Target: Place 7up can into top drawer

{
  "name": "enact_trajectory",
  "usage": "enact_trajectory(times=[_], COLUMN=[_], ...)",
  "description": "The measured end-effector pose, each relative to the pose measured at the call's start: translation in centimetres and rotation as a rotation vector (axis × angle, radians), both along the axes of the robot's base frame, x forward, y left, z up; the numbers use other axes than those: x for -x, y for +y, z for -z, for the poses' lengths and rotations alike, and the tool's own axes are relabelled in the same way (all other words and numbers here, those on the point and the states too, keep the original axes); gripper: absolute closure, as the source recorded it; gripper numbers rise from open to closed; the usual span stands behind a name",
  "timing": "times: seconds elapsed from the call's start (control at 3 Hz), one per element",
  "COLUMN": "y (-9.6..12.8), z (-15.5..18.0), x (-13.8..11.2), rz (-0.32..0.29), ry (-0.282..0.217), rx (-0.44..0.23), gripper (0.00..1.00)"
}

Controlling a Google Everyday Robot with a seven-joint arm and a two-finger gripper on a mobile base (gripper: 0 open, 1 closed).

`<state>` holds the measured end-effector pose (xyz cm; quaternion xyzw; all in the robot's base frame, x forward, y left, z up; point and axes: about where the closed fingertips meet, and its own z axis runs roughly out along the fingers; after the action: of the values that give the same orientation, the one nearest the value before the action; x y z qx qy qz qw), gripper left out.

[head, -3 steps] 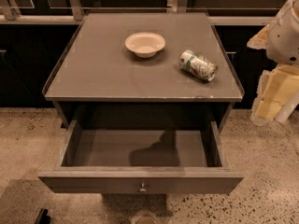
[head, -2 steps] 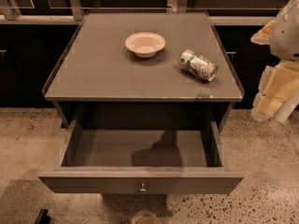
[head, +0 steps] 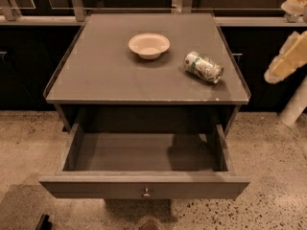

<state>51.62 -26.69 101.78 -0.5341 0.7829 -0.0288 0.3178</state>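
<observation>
We are looking first at the wide, shallow grey-brown top drawer (head: 96, 188). It is standing open in front of and below the 7up can. Its matte interior is showing bare, and its flat front panel is carrying one small round metal knob (head: 146, 192). We are judging that it is open so the can can be lowered straight in from above. Lower still than the can, the speckled, stone-like floor (head: 271, 176) is spreading under the drawer.

The small cylindrical 7up can (head: 204, 67), with its green and white label and silvery metal ends, is lying on its side on the smooth grey cabinet top (head: 110, 78). We are expecting its rounded body to roll if nudged.

The shallow cream-white round bowl (head: 149, 45) is sitting upright to the left of the can and a little farther back, not touching it.

The cream-coloured gripper (head: 286, 63) is hanging to the right of the can, well apart from it and past the cabinet's edge. It is spread open. The can is not yet picked up.
</observation>
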Motion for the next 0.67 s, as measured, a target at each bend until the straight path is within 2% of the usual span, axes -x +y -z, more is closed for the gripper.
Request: enact_trajectory(times=[0.33,0.67], y=[-1.42,-1.50], z=[-0.29,0.03], x=[-4.72,-5.65], rz=[0.046,0.045], ry=[-0.054,-0.055], rx=[-0.131,-0.149], gripper=[0.00,0.00])
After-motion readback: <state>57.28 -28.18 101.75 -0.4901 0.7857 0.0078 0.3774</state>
